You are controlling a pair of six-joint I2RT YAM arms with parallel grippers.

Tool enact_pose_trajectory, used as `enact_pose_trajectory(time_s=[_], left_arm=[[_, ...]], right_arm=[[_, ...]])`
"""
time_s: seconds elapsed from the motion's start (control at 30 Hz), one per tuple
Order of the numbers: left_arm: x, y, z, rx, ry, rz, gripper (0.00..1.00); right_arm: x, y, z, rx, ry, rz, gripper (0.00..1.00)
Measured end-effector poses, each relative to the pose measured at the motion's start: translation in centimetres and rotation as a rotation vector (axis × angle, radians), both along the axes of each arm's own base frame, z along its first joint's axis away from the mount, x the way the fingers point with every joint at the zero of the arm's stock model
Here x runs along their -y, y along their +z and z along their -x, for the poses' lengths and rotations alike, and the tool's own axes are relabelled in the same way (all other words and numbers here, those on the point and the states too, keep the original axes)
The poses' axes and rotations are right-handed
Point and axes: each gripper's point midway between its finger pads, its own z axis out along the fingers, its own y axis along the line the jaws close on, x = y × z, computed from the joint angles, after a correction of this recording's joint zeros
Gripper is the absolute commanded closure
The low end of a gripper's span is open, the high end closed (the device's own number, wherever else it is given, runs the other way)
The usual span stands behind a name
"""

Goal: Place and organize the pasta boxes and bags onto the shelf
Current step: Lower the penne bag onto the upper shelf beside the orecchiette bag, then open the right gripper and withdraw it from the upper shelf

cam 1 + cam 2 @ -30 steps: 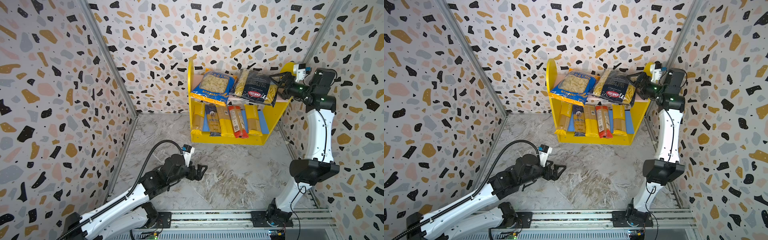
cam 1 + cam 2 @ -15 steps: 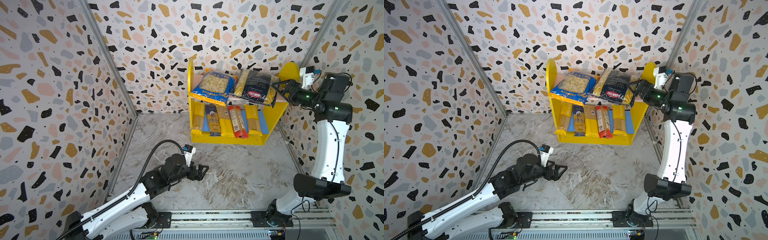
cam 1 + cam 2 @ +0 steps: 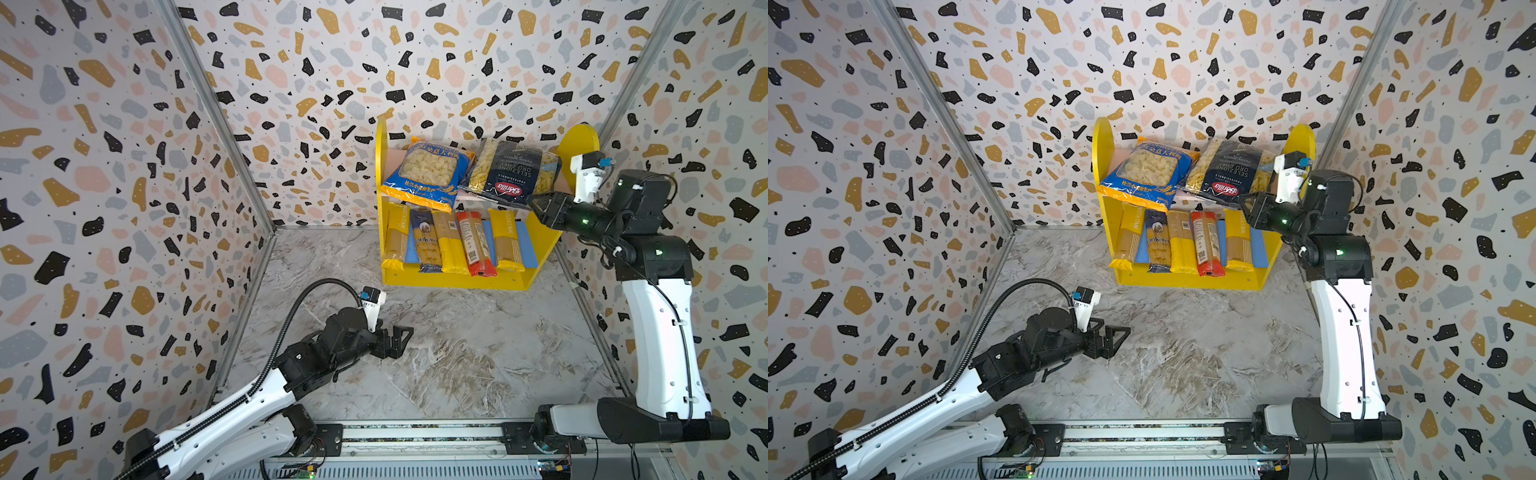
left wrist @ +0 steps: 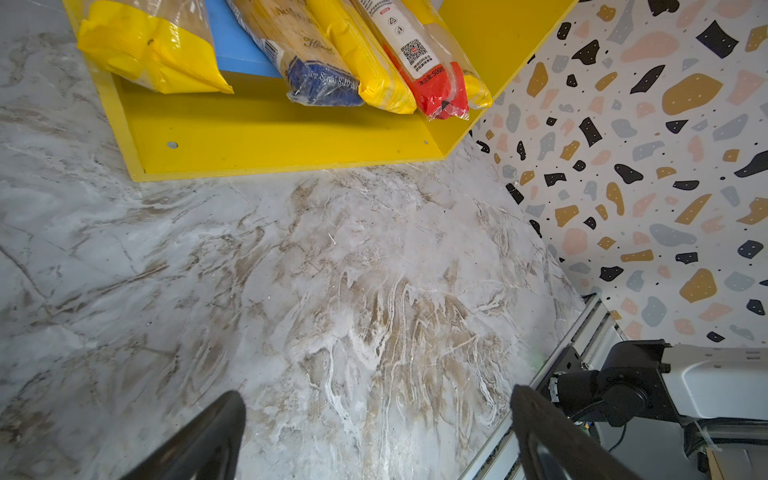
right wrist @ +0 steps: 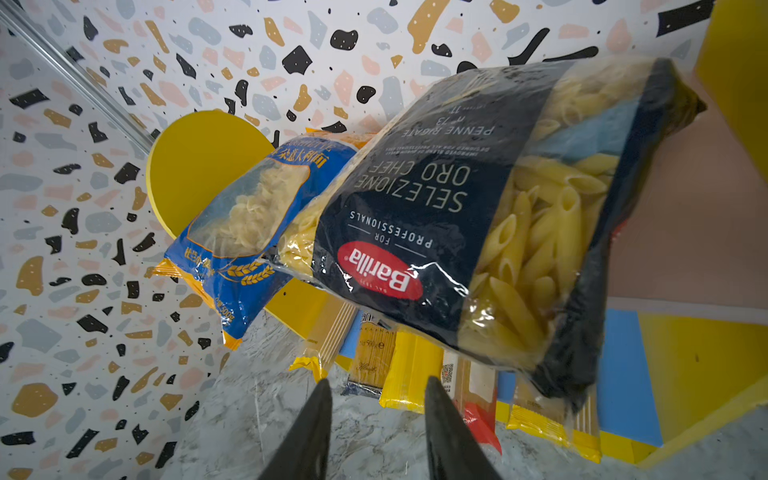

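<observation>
Both top views: shelf (image 3: 457, 281) stocked, seemingly nothing left to place, with five spaghetti packs (image 3: 448, 245) on its lower board (image 3: 527, 249), blue-orange bag (image 3: 424, 174) beside Barilla bag (image 3: 513, 176) above; left gripper (image 3: 400, 340) spread, empty; right gripper (image 3: 536, 205) half-closed on nothing.

I read "Barilla", "Selezione Oro Chef", "For Professionals" and "Penne Rigate" on the navy bag (image 5: 436, 216), far right.

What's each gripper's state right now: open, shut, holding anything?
Left gripper: wide open, holding nothing.
Right gripper: jaws only narrowly apart, nothing between them.
</observation>
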Motion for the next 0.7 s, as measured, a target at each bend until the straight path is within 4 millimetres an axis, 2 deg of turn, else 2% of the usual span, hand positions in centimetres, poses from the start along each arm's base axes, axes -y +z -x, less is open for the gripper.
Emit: enact_pose_trajectory(time_s=[0.17, 0.37, 0.53, 0.7], left_arm=[[0.1, 0.2, -0.3, 0.004, 0.008, -0.005, 0.01], [0.5, 0.0, -0.8, 0.003, 0.013, -0.021, 0.0], [0.9, -1.0, -1.2, -0.011, 0.01, -0.051, 0.0], [1.1, -1.8, -1.4, -0.017, 0.002, -0.08, 0.0]], right_arm=[[0.5, -0.4, -1.9, 0.037, -0.048, 0.04, 0.67], [1.0, 0.6, -4.0, 0.108, -0.085, 0.054, 0.64], [1.4, 2.1, -5.1, 0.174, -0.117, 0.06, 0.64], [2.3, 2.3, -7.8, 0.19, -0.176, 0.093, 0.63]])
